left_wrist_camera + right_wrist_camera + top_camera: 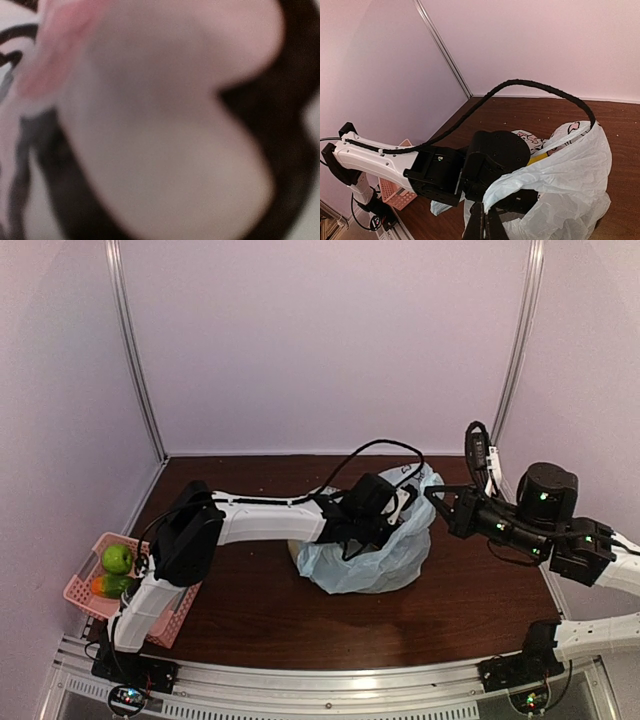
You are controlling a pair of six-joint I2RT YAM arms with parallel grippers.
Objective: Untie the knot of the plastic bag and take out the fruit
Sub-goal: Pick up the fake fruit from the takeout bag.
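Observation:
The pale blue plastic bag (365, 565) sits mid-table with its mouth held open; no knot shows. My right gripper (484, 207) is shut on a strip of the bag's rim (520, 182) and holds it up; in the top view it (432, 494) is at the bag's right side. My left gripper (372, 525) reaches down into the bag's mouth, its fingers hidden by plastic. The left wrist view shows only blurred printed plastic (165, 125). A sliver of yellow fruit (538, 159) shows inside the bag. A green fruit (117, 558) and an orange-and-green piece (110, 585) lie in the basket.
The pink perforated basket (85, 595) stands at the table's left edge by the left arm's base, and shows in the right wrist view (400, 194). A black cable (520, 84) arches over the left arm. White walls close the back and sides.

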